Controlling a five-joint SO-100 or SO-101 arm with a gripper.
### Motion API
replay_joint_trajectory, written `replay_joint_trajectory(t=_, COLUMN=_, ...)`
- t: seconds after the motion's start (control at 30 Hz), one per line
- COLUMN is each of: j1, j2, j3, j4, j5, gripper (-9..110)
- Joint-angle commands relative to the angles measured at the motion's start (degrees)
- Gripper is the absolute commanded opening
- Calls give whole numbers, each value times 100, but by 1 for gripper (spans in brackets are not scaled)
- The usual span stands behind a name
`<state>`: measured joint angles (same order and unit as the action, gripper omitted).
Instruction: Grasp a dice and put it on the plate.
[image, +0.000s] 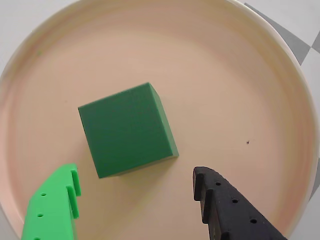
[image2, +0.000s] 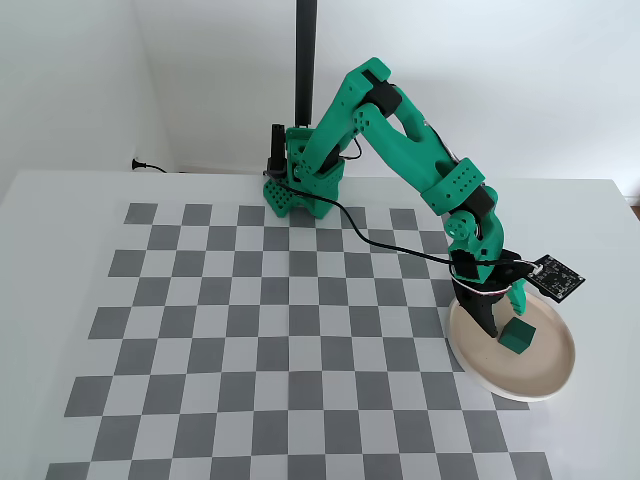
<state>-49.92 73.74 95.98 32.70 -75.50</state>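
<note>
The dice (image: 127, 130), a plain dark green cube, rests on the pale beige-pink inside of the plate (image: 240, 75). In the fixed view the dice (image2: 516, 336) sits on the plate (image2: 545, 380) at the right of the checkerboard. My gripper (image: 135, 192) is open and empty, with its bright green finger (image: 57, 200) and black finger (image: 225, 205) partly spread just above the dice and apart from it. In the fixed view the gripper (image2: 503, 308) hangs over the plate's left part, right above the dice.
A grey-and-white checkerboard (image2: 280, 330) covers the white table. The arm's green base (image2: 300, 185) and a black pole (image2: 305, 60) stand at the back. A small circuit board (image2: 556, 274) juts out from the wrist.
</note>
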Motion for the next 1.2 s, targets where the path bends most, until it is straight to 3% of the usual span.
replay_joint_trajectory(t=0.0, j1=26, j2=1020, j3=-571, j4=404, j5=-44, gripper=16)
replay_joint_trajectory(t=0.1, j1=0, j2=1582, j3=-563, j4=976, j5=-79, gripper=14)
replay_joint_trajectory(t=0.3, j1=0, j2=2777, j3=-519, j4=2013, j5=114, gripper=-4)
replay_joint_trajectory(t=0.67, j1=413, j2=5616, j3=1020, j4=2742, j5=255, gripper=-4)
replay_joint_trajectory(t=1.17, j1=3252, j2=8912, j3=4597, j4=1758, j5=352, gripper=-4)
